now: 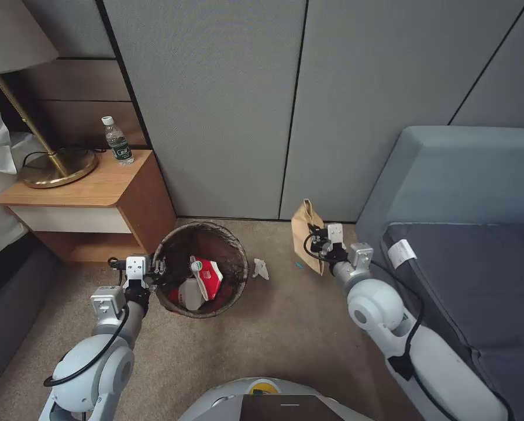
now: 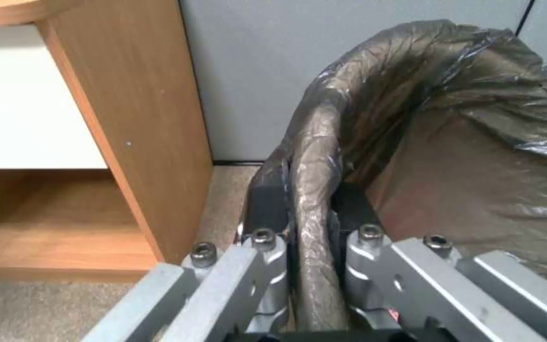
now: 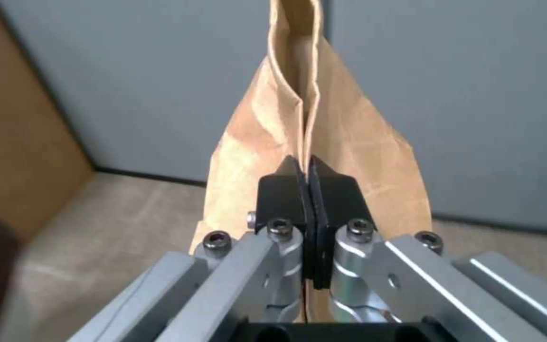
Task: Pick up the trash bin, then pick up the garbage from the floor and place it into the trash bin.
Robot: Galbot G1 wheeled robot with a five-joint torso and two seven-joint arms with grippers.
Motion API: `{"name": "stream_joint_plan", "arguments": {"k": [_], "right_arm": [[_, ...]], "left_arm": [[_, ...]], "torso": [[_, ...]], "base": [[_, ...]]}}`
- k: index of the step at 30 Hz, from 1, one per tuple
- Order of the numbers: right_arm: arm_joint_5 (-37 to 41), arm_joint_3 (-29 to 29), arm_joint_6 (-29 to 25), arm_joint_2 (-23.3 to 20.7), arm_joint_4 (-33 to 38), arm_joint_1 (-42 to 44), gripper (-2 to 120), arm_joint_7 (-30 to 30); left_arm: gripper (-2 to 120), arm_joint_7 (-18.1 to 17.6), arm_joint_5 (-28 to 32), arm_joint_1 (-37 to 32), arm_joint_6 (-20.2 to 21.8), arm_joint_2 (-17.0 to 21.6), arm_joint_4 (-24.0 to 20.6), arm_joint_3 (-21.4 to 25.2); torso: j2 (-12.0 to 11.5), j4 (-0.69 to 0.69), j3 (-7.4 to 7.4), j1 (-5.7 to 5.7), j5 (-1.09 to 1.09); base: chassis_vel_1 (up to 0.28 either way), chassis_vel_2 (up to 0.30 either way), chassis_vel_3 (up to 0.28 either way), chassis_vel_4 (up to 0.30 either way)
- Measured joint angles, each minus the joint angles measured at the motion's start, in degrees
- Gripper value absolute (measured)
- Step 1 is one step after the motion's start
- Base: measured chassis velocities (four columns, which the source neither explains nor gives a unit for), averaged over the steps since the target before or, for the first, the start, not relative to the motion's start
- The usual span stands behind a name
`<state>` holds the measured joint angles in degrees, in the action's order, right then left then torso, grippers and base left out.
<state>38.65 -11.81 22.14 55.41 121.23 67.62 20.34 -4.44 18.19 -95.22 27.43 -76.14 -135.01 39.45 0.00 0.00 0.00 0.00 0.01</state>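
Observation:
The trash bin [image 1: 174, 292], round with a dark brown liner over its rim, hangs at centre left, and my left gripper [image 1: 157, 270] is shut on its left rim [image 2: 311, 199]. Inside lie a red-and-white crushed cup [image 1: 206, 276] and other litter. My right gripper [image 1: 319, 240] is shut on a brown paper bag [image 1: 306, 225] held upright near the wall; its black pads [image 3: 286, 190] pinch the bag's folded edge [image 3: 299, 118]. A white tissue [image 1: 261, 269] lies on the carpet just right of the bin. A small teal scrap [image 1: 299, 265] lies beside the bag.
A wooden nightstand [image 1: 116, 193] stands left of the bin, carrying a brass lamp [image 1: 51, 164] and a water bottle [image 1: 118, 141]. A grey sofa [image 1: 466, 245] fills the right. Grey wall panels close the back. Bare carpet lies between bin and sofa.

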Motion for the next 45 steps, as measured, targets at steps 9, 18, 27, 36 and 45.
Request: {"name": "stream_joint_plan", "arguments": {"k": [9, 18, 27, 36, 45], "right_arm": [[4.7, 2.7, 1.2, -8.9, 6.2, -5.3, 0, -8.0], [7.8, 5.7, -0.3, -14.2, 8.9, -10.0, 0, -18.1], [12.5, 11.9, 1.4, -15.2, 8.8, -20.1, 0, -23.8], [13.5, 22.2, 2.8, -12.4, 6.1, -29.7, 0, -24.4], [12.6, 31.0, 3.7, -8.8, 3.1, -35.1, 0, -22.4]], "left_arm": [[5, 0.2, 0.0, 0.1, 0.5, 0.5, 0.3, -0.2], [5, 0.3, 0.3, 1.1, 1.2, 1.4, 1.0, -0.8], [5, 0.3, 0.8, 1.6, 1.5, 2.4, 1.6, -1.3], [5, 0.3, 0.8, 1.9, 1.6, 2.4, 1.6, -1.5], [5, 0.4, 0.6, 2.0, 1.6, 2.2, 1.6, -1.7]], "torso": [[0.0, 0.00, 0.00, 0.00, -0.01], [0.0, -0.01, 0.00, 0.00, -0.01], [0.0, 0.00, 0.00, 0.00, -0.01], [0.0, 0.01, 0.01, 0.00, -0.01], [0.0, -0.01, 0.00, 0.00, -0.02]], "base": [[0.000, 0.000, 0.000, 0.000], [0.000, 0.000, 0.000, 0.000], [0.000, 0.000, 0.000, 0.000], [0.000, 0.000, 0.000, 0.000], [0.000, 0.000, 0.000, 0.000]]}}
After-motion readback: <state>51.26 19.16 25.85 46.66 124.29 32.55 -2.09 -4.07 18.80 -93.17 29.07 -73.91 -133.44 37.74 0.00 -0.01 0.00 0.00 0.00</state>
